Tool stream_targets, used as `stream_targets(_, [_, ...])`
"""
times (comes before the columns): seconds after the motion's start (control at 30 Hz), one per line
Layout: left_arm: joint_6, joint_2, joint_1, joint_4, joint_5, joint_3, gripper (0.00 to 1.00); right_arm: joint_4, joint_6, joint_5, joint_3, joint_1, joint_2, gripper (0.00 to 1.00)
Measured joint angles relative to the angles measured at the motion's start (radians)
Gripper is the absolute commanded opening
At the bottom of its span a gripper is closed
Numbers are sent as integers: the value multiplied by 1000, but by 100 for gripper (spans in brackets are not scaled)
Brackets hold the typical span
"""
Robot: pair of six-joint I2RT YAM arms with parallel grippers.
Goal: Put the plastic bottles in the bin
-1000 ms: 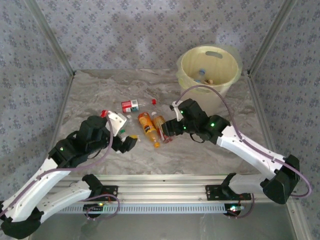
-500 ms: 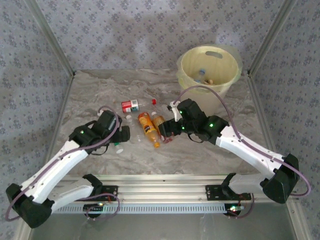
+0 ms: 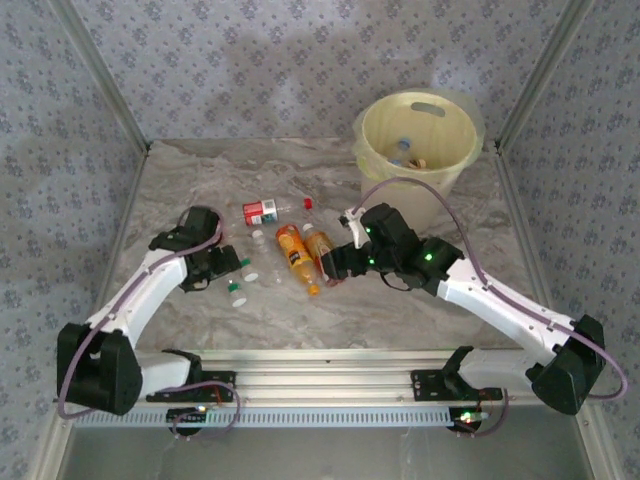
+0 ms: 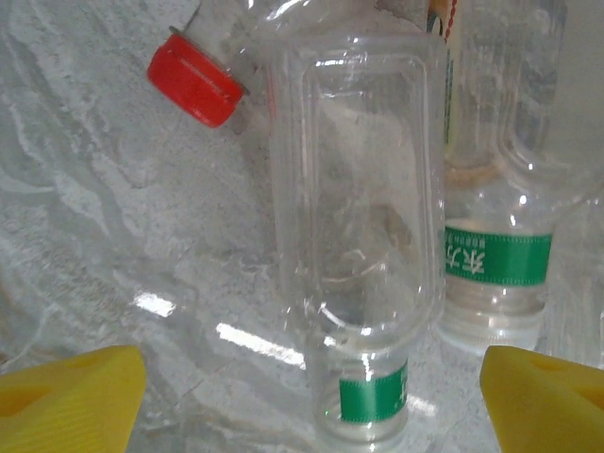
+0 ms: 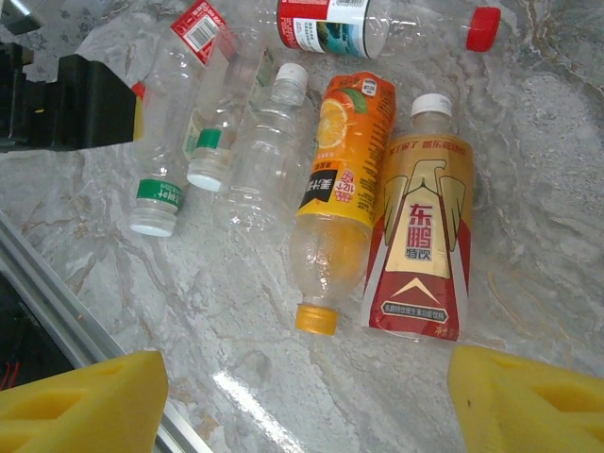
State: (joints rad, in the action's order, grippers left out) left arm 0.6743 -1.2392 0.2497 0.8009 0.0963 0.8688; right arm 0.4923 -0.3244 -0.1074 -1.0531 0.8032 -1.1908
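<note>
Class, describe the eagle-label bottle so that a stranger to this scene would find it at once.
Find the large cream bin at the far right of the table; bottles lie clustered nearer and left of it. The eagle-label bottle lies at the cluster's right edge, beside the orange-juice bottle; it alone wears a gold-and-red label.

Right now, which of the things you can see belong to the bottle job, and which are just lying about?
Belongs to the job:
- bin
- orange-label bottle
- gold-and-red-label bottle
- red-capped bottle
- clear bottle
- green-banded bottle

Just there, not to be moved:
- marbled table
- metal rail at the near edge
- patterned walls
</note>
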Motion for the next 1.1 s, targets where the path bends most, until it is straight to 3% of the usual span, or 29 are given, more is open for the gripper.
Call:
stream_targets(0.67, [-72, -237, -106, -191, -33, 26, 88, -13, 3, -40, 11, -50, 0, 80])
stream_targets(1.1, [-77, -262, -119, -253, -74, 27, 60, -23, 2, -45, 24, -51, 0, 80])
